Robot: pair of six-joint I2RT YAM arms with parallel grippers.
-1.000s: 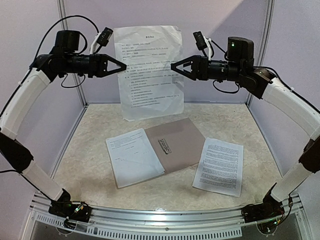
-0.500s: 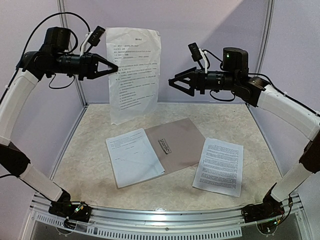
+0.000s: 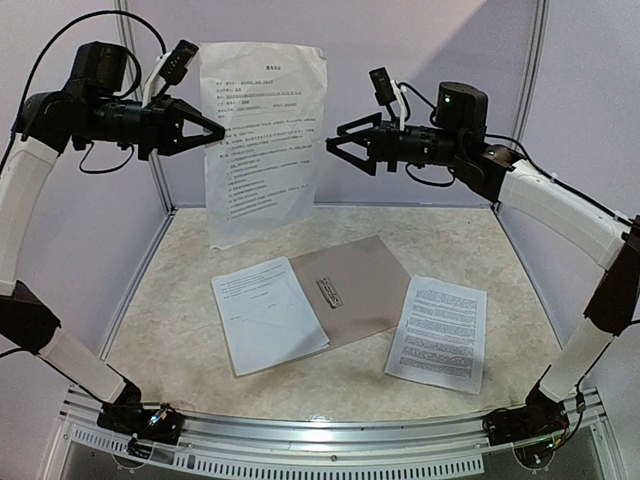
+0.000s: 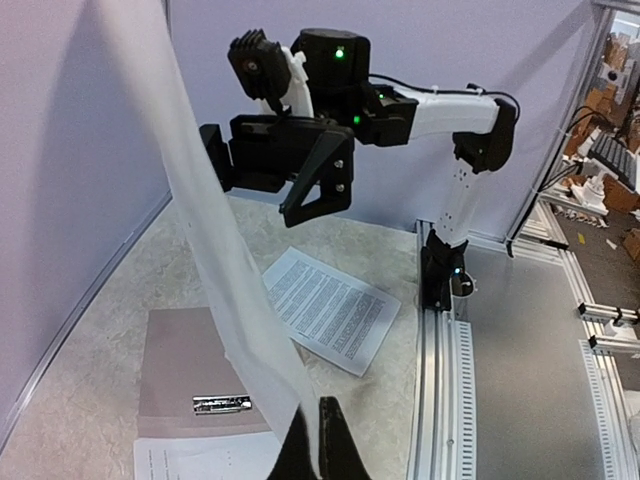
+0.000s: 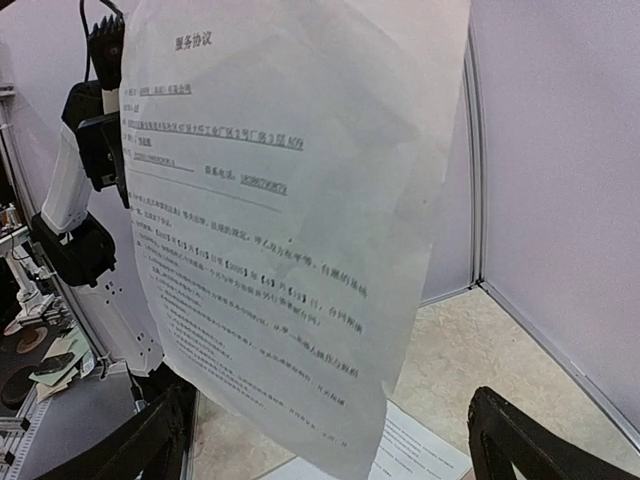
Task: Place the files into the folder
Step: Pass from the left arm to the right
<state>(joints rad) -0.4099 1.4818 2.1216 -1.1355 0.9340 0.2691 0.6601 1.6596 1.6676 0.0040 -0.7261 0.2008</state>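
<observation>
The left gripper [image 3: 218,131], jaws pinching one edge of a file sheet [image 3: 262,140], hangs it upright, likely to carry it to the open folder [image 3: 365,275] on the desk [image 3: 170,330] well below, while the right gripper [image 3: 345,150] hovers, jaws spread, just beside the opposite edge.

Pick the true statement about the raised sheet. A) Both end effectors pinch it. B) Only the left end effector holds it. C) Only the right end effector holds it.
B: the left end effector pinches the raised sheet at its edge; the right end effector stands open.
</observation>
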